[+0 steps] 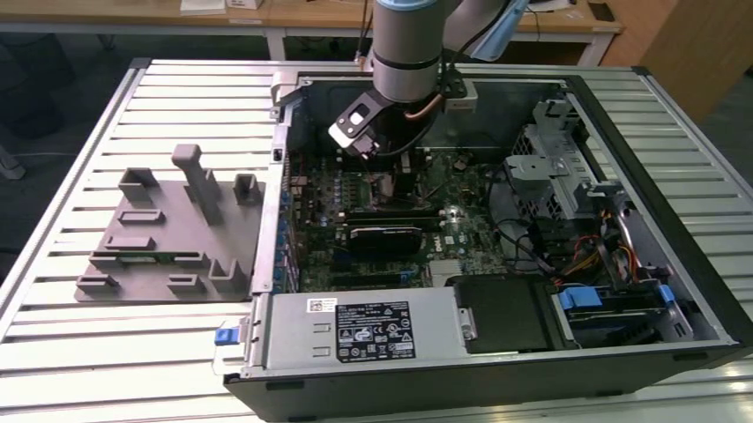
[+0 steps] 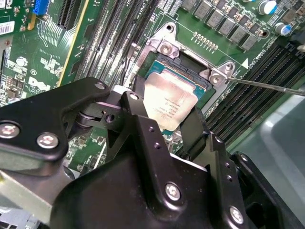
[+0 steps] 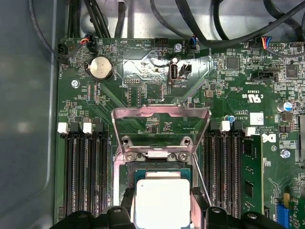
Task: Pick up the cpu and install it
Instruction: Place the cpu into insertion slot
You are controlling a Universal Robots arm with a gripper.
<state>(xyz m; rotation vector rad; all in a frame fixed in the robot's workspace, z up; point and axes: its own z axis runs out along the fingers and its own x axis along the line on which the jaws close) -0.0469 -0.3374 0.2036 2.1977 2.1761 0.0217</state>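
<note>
Cpu [image 3: 162, 198] is up off the worktop [image 1: 70, 352] and at the socket [image 3: 125, 179] on the motherboard [image 3: 143, 90] (pick-up done, I judge). It hangs right over the socket and seemingly isn't seated flat yet. Claw [image 2: 167, 119] is narrowed onto it, a finger [image 2: 136, 112] against each opposite edge, so the chip sits squarely between them. Retention frame [image 3: 161, 114] stands flipped up, hinged at the socket's edge and unlatched. Seating and clamping look left. In the exterior view the arm reaches into the open computer case [image 1: 518, 92].
</note>
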